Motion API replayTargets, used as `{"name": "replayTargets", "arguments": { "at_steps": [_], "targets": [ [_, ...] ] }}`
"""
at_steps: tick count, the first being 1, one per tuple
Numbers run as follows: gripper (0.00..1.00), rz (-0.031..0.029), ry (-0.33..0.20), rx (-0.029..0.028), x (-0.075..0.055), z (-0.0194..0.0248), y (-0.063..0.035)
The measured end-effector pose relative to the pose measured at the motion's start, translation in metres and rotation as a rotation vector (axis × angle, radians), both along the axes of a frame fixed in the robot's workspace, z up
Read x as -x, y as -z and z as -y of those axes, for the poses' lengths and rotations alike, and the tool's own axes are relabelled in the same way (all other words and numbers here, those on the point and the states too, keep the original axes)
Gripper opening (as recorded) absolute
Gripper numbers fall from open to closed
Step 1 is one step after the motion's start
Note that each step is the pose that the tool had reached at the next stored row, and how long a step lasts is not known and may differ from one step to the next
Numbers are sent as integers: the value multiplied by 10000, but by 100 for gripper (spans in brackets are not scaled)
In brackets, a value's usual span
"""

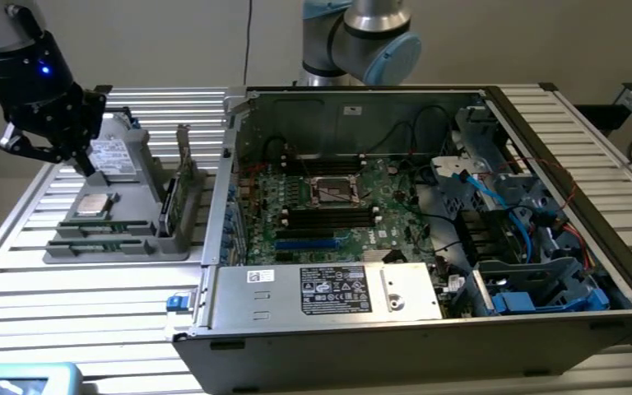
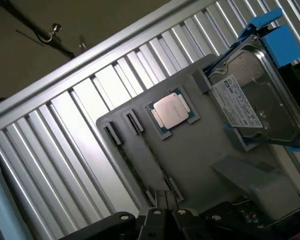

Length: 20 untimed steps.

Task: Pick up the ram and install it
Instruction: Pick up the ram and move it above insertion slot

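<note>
Slatted aluminium tabletop (image 1: 96, 288) carries an open black computer case (image 1: 327, 288) and, toward the exterior view's left, a grey plastic parts tray (image 1: 129, 247). My black robot gripper (image 1: 53, 155) hangs above the tray's far end, near the silver hard drive in its blue bracket (image 2: 255, 105). The gripper is closed, and I see nothing carried in it. The ram (image 1: 102, 226), a long thin dark-green circuit stick, lies in a narrow slot at the tray's near end, just beside the square silver processor chip (image 2: 171, 110). By my judgement the work is at its start: the ram is not yet lifted, and the black memory slots (image 1: 327, 218) on the green motherboard await it.
</note>
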<state>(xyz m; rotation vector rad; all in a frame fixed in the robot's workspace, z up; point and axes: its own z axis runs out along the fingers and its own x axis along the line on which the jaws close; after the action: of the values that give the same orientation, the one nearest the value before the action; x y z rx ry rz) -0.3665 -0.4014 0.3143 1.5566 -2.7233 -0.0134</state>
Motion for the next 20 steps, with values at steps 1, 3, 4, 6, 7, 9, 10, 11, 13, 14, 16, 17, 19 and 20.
{"name": "replayTargets", "arguments": {
  "at_steps": [1, 3, 4, 6, 7, 9, 10, 11, 13, 14, 16, 17, 19, 20],
  "targets": [
    [11, 39, -169, 0, 0, 0, 0],
    [11, 109, -527, 0, -1, 0, 3],
    [11, 125, -708, -1, -1, 1, 7],
    [11, 133, -1067, -3, 0, 0, 14],
    [11, 134, -1245, -2, 0, 0, 17],
    [11, 132, -1611, -3, 0, 0, 21],
    [11, 132, -1790, -5, 0, 0, 24],
    [11, 134, -1977, -7, 0, 0, 26],
    [11, 132, -2335, -8, 0, 0, 30],
    [11, 133, -2516, -10, 0, 0, 33],
    [11, 132, -2892, -12, 0, 0, 37],
    [11, 132, -3071, -14, 0, 0, 40],
    [11, 132, -3431, -16, 0, 0, 44],
    [11, 130, -3612, -17, 0, 0, 46]
  ]
}}
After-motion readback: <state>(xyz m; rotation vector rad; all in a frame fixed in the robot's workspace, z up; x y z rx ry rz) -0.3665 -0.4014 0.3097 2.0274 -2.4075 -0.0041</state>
